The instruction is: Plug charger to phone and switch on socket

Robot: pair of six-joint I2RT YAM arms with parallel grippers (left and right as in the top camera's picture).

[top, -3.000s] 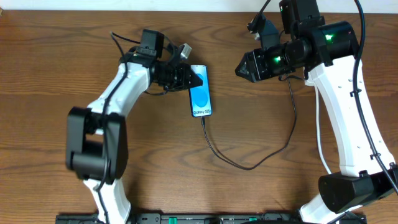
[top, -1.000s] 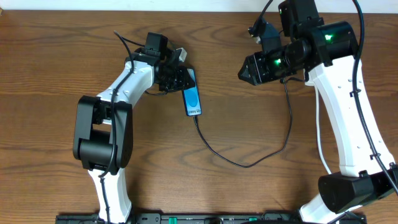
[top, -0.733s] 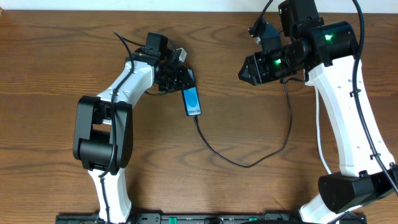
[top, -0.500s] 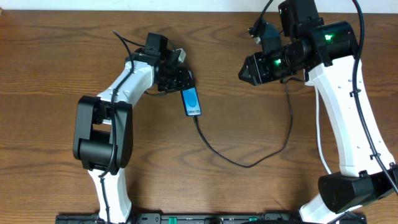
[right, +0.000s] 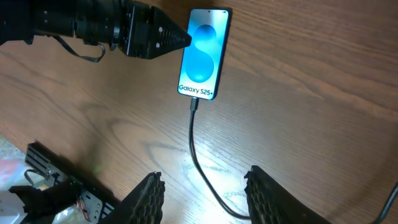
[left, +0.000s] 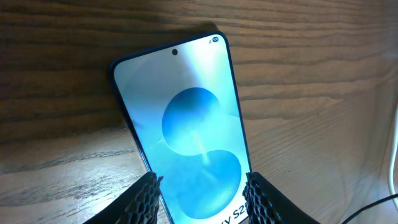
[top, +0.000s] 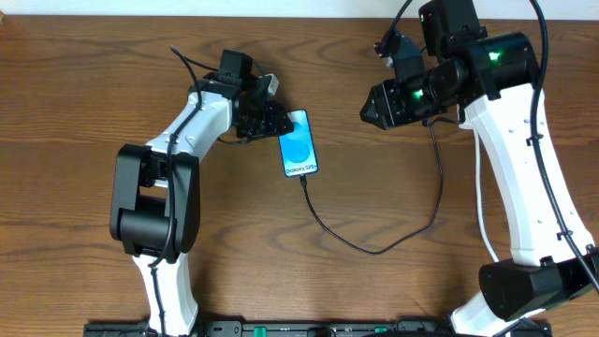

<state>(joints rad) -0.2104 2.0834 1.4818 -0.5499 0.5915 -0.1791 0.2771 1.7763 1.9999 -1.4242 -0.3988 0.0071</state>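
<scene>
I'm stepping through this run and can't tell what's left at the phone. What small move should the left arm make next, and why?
Probably open the left gripper and back off the phone. It looks flat on the table, screen up, with the charger plugged into its end, so the fingers flanking its edges seem no longer needed there.

Left of the phone (top: 299,142), the left tool (top: 284,125) and its arm crowd the upper edge. Below the phone the charger (top: 372,251) loops rightward across the tabletop (top: 75,187). Right of the phone and above it, bare wood lies open to an approach.
</scene>
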